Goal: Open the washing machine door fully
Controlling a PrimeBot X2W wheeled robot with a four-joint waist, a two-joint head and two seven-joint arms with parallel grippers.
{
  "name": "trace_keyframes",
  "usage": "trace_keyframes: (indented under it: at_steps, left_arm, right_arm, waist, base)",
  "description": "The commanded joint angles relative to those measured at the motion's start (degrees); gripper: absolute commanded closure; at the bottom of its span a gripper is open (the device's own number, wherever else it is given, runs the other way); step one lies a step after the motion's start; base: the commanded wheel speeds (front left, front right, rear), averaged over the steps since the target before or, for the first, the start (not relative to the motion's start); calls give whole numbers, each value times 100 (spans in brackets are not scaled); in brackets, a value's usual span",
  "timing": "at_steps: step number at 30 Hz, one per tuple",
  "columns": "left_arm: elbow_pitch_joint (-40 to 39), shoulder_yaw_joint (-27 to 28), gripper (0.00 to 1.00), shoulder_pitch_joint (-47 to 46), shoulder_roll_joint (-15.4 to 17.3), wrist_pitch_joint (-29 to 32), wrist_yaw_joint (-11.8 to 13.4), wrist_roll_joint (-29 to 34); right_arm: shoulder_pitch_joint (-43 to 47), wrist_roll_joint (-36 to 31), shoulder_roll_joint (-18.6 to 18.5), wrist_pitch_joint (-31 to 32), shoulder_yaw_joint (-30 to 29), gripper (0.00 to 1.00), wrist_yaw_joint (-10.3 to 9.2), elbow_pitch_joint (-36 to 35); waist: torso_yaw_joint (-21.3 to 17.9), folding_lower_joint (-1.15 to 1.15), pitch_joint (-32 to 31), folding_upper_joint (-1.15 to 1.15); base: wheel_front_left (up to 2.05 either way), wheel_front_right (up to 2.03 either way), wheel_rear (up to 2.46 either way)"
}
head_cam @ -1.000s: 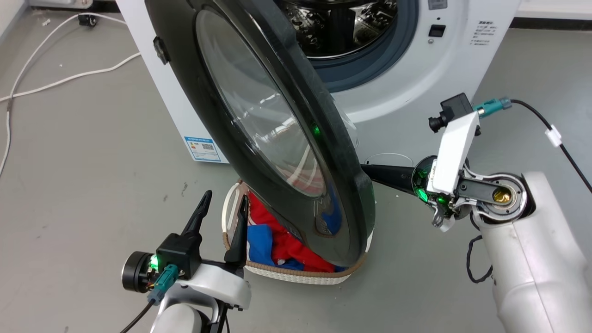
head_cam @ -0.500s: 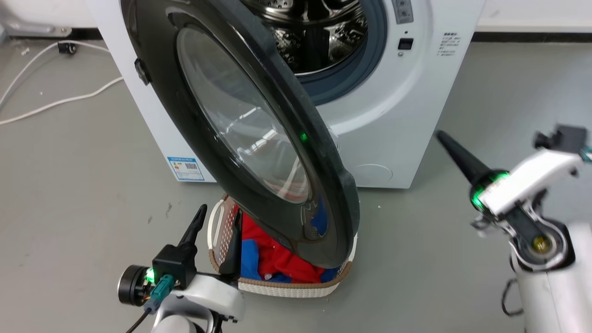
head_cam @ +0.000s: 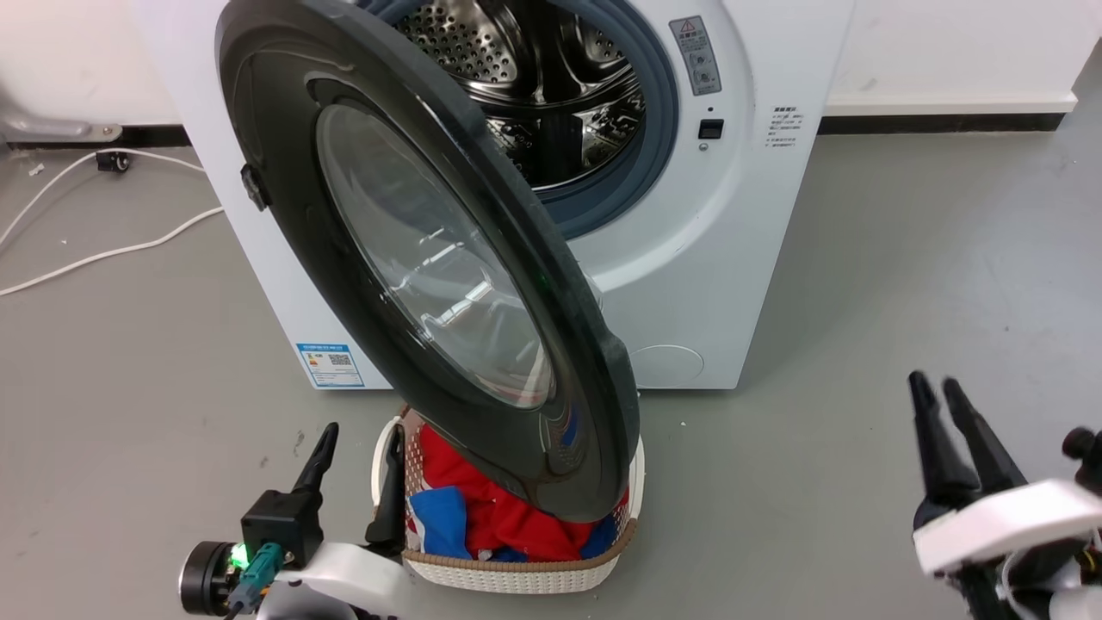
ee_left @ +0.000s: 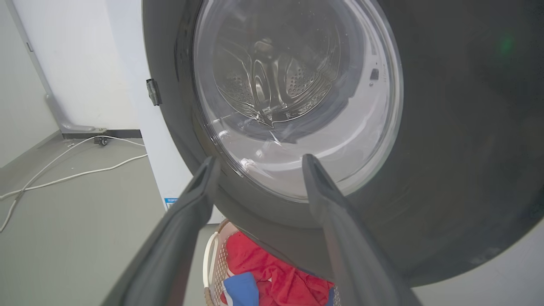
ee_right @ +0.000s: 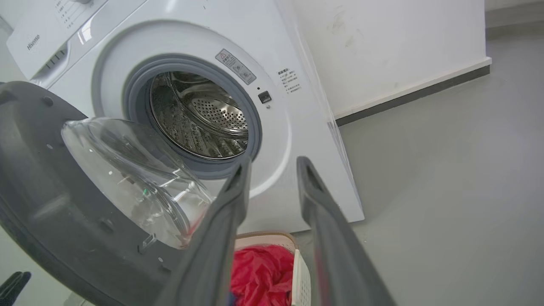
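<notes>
The washing machine door (head_cam: 594,379) is a big glossy black disc with a clear domed window (head_cam: 430,267). It stands swung out from the white machine (head_cam: 732,258), hinged at its left, leaving the steel drum (head_cam: 534,95) uncovered. My left gripper (head_cam: 362,443) is open at the lower left, just in front of the door's lower rim; its wrist view looks at the door's outer face (ee_left: 446,127). My right gripper (head_cam: 934,387) is open and holds nothing at the lower right, well away from the door. Its wrist view shows the door's inner side (ee_right: 38,178) and glass bowl (ee_right: 136,170).
A white woven basket (head_cam: 516,577) of red and blue laundry sits on the floor under the door's lower edge, beside my left fingers. White cables (head_cam: 103,250) trail over the grey floor at the left. A white wall with a dark skirting (head_cam: 938,120) runs behind.
My right gripper has drawn back from behind the door's lower edge to the lower right, clear of it. The head camera has tilted up. The door's angle looks about the same.
</notes>
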Motion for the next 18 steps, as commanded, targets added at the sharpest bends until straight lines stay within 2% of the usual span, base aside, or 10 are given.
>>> trace_keyframes:
  at_steps: [1,10,15,18]
  left_arm:
    - [8,34,0,67,33,-14,24,2]
    - [38,157,0,211,97,-14,26,-13]
    - [99,154,0,211,138,-14,1,15]
    - [131,158,0,233,147,-14,-7,16]
  right_arm:
    - [122,-188,-15,-82,10,0,13,-68]
    - [649,-2217,-112,-646,-19,0,13,-632]
    - [879,-2813,-55,-655,9,0,6,-811]
    - [1071,-2907,18,-630,14,0,6,-839]
  waist:
    - [-18,0,-19,0]
    - [-114,0,-132,0]
    - [-130,0,-178,0]
    - [-114,0,-212,0]
  base:
    - [0,0,0]
    - [0,0,0]
    - [0,0,0]
    - [0,0,0]
